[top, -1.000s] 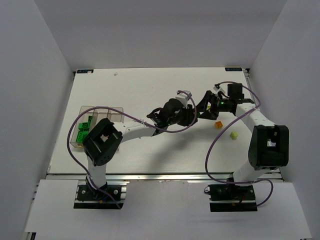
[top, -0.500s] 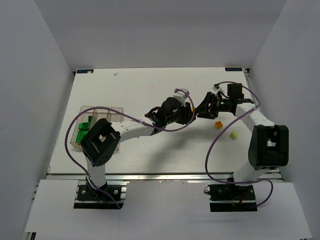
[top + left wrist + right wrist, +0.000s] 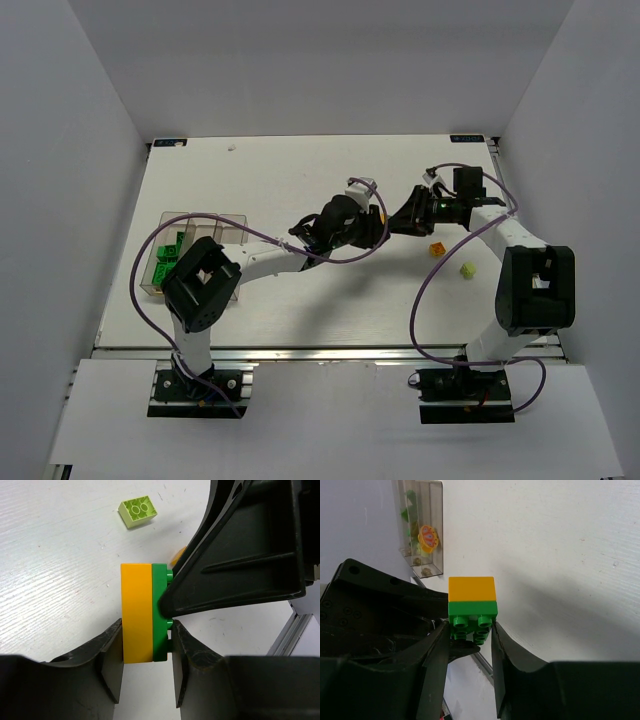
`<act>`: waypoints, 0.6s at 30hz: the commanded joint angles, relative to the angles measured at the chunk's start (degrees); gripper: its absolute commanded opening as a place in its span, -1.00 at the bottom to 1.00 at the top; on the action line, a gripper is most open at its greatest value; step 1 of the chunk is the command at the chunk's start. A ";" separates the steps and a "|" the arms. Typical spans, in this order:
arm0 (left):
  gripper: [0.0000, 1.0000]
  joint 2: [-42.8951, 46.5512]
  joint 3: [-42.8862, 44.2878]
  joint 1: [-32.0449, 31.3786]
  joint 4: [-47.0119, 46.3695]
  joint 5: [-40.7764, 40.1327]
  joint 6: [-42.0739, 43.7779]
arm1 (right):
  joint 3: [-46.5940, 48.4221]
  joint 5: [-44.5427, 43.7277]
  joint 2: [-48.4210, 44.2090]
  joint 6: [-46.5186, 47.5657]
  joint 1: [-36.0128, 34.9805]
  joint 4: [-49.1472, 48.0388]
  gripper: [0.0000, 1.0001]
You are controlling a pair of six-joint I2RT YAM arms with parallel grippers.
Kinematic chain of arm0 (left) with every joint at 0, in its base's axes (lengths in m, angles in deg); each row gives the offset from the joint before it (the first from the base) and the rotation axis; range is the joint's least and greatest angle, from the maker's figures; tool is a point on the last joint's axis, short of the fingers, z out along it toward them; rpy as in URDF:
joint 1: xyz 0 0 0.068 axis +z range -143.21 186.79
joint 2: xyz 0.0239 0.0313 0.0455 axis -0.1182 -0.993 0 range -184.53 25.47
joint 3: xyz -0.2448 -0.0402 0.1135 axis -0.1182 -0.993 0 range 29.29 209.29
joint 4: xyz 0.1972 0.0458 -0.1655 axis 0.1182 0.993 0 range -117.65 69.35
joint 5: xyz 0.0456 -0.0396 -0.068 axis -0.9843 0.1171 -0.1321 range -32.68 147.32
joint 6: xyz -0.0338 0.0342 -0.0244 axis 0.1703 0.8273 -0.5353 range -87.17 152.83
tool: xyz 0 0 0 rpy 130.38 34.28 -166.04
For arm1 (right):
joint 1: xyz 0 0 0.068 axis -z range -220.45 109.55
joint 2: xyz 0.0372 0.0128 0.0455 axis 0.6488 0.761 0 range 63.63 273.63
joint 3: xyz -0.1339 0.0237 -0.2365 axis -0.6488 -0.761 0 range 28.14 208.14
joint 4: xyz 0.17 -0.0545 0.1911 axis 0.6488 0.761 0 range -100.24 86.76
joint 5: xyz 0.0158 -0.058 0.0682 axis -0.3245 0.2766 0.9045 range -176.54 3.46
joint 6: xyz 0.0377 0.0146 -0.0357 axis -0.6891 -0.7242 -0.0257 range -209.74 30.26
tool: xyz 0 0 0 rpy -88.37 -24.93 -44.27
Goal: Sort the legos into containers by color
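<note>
- At mid-frame of the top view, above the tabletop [image 3: 280, 180], the two hands meet on a two-brick stack [image 3: 151, 595]: an orange brick [image 3: 136, 612] joined to a green brick [image 3: 161, 605].
- The left hand [image 3: 146, 645] is partly closed, pinching across the stack.
- The right hand [image 3: 469, 635] clamps the green brick's sides.
- Step, as judged: splitting the stack. Next the left hand opens and lets go, leaving the stack in the right hand, then each colour goes to the containers [image 3: 228, 226] at left.
- No brand or writing is legible.
</note>
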 commanded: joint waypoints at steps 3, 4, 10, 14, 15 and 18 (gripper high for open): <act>0.02 4.04 0.15 0.21 -0.38 0.66 -0.17 | 1.92 2.36 0.22 -0.79 0.80 -4.53 -0.55; 0.11 4.30 -0.03 0.21 -0.55 0.57 -0.17 | 1.75 2.45 0.13 -0.96 0.98 -4.79 -0.56; 0.42 4.74 -0.56 0.12 -0.47 0.66 -0.26 | 1.48 2.98 0.22 -1.75 1.33 -6.29 -0.58; 0.47 4.65 -0.38 0.21 0.15 1.45 -0.43 | 1.48 3.07 0.13 -2.02 1.33 -6.73 -0.58; 0.48 4.74 -0.38 0.21 0.41 1.71 -0.35 | 1.48 2.98 0.13 -1.93 1.33 -6.82 -0.58; 0.50 5.44 -0.38 0.29 1.64 2.86 -0.26 | 1.39 2.28 -0.13 -1.49 1.59 -6.82 -0.58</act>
